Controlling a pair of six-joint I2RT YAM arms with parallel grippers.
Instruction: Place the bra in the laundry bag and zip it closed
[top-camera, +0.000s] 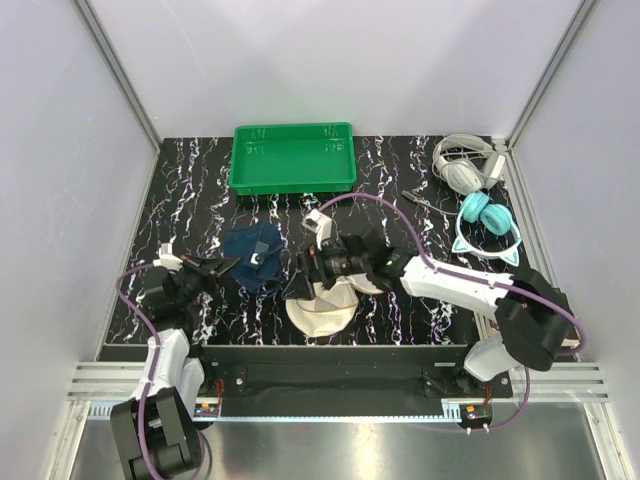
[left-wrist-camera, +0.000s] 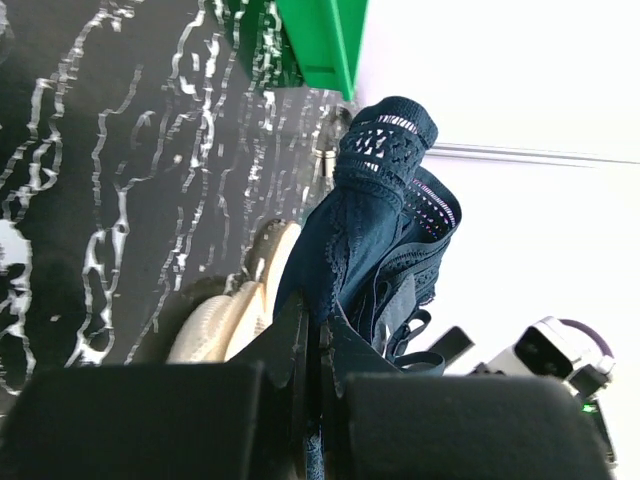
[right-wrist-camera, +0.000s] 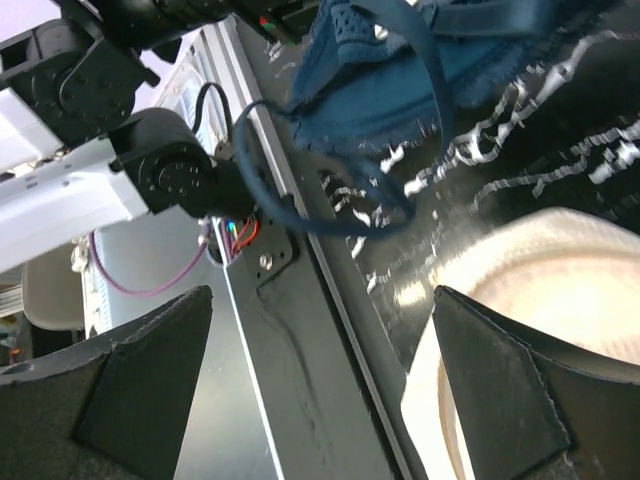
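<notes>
The left hand (left-wrist-camera: 318, 325) is clenching the limp, light bra (left-wrist-camera: 370, 230) by one edge; the right hand (right-wrist-camera: 320, 295) is gaping, released, beside the floppy laundry bag (right-wrist-camera: 560, 270).

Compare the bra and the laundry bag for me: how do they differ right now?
Colour: the bra is dark navy lace, while the laundry bag is cream.
Hold: the left gripper is shut on the bra's edge. The laundry bag is not gripped, and the right gripper is open beside its rim.
Shape: the bra is bunched with loose straps, while the laundry bag is a rounded pouch.
Shared: both are soft fabric, side by side. The bra is not yet in the laundry bag.
</notes>
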